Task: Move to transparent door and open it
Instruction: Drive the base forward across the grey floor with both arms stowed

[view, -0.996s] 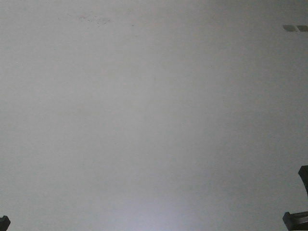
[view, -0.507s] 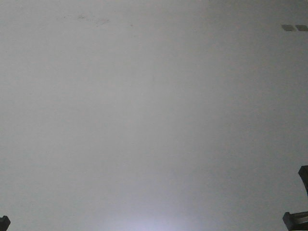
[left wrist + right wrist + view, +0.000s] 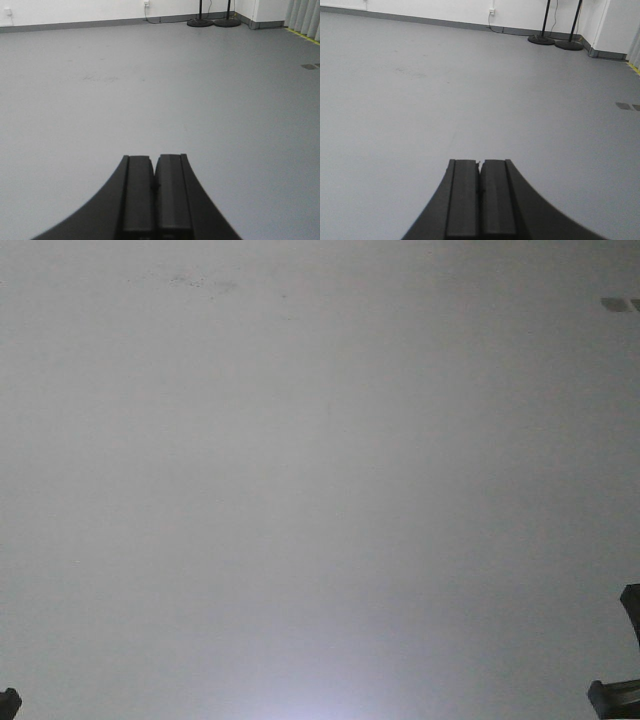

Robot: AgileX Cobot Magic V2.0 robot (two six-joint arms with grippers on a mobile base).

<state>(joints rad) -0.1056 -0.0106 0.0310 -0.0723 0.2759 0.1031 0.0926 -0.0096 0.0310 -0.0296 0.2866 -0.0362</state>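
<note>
- Left gripper [image 3: 155,166] and right gripper [image 3: 479,168]: jaws pressed together, holding nothing.
- Door: in no view, so its bearing and the nearer arm cannot be told.
- Ahead: grey floor [image 3: 150,90].

No legible text, label, number or sign anywhere in any view

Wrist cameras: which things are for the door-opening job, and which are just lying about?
For the job:
left gripper, shut
right gripper, shut
The door is not in view.

Just there:
grey floor
black stand bases
wall socket
floor plates
</note>
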